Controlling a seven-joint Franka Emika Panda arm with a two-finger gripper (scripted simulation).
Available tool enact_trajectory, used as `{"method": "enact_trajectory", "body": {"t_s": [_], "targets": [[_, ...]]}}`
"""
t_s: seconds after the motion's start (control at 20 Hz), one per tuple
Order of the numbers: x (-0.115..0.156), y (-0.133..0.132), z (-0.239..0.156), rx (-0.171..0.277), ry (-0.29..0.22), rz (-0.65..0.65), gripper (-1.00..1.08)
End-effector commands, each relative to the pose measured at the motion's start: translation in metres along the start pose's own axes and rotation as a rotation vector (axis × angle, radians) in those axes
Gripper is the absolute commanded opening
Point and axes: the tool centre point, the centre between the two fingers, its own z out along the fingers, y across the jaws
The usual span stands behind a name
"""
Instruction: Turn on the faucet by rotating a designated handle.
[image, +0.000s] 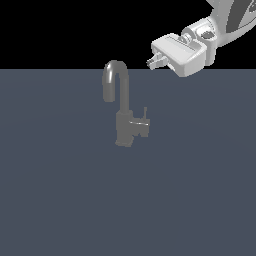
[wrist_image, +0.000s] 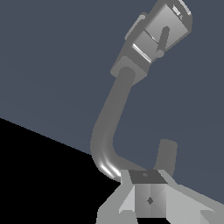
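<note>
1. Fingers (image: 151, 63): positioned up and to the exterior view's right of the spout crown, clear of all parts. Tips appear drawn together, nothing held; wrist view shows only the merged finger base, so exact spread cannot be confirmed.
2. Faucet (image: 121, 107): standing upright on the counter (image: 60, 200), gooseneck hooking toward the exterior view's left, blocky base below.
3. Handle (image: 141, 122): short stub jutting horizontally from the body toward the exterior view's right, long axis roughly level, thin pin lever (image: 145, 113) rising upright from it.
4. Governing relation: handle lies below the fingers and slightly toward the exterior view's left, well apart. Judged requirement: descend past the spout, beside the pin.
</note>
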Motion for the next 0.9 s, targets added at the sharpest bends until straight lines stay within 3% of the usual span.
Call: {"method": "enact_trajectory", "body": {"t_s": [0.0,0.5,0.85], "targets": [[0.021,-0.002,0.003,0.056,-0.046,0.057,-1.0],[0.1,0.002,0.028,0.277,-0.225,0.284,-1.0],[0.136,0.007,0.046,0.382,-0.31,0.393,-1.0]]}}
